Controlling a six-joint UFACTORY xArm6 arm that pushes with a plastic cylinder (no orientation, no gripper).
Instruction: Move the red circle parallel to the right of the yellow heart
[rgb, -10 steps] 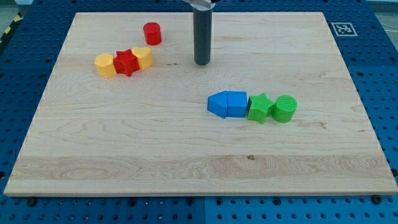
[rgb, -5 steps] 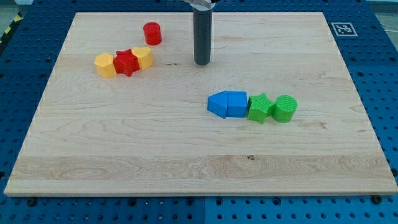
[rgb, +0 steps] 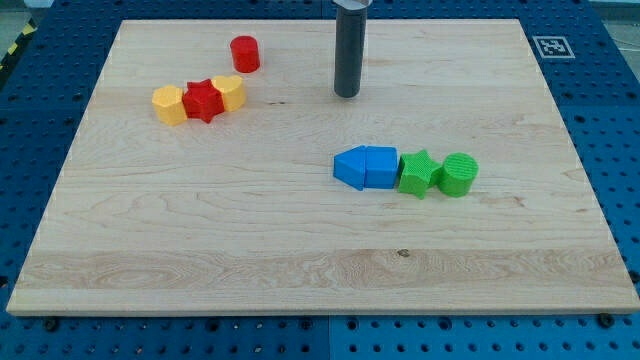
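Note:
The red circle (rgb: 245, 53) stands near the view's top left of the wooden board (rgb: 300, 240). Below it runs a tight row: a yellow block (rgb: 168, 105), a red star (rgb: 203, 100) and a second yellow block (rgb: 231, 92). I cannot tell for certain which yellow block is the heart. My tip (rgb: 347, 95) rests on the board well to the right of the red circle and of this row, touching no block.
Right of centre lies another tight row: two blue blocks (rgb: 349, 167) (rgb: 381, 166), a green star (rgb: 418, 172) and a green circle (rgb: 458, 173). A printed marker (rgb: 551, 46) sits at the board's top right corner.
My tip has slid a little to the right and slightly toward the view's top. No block has moved.

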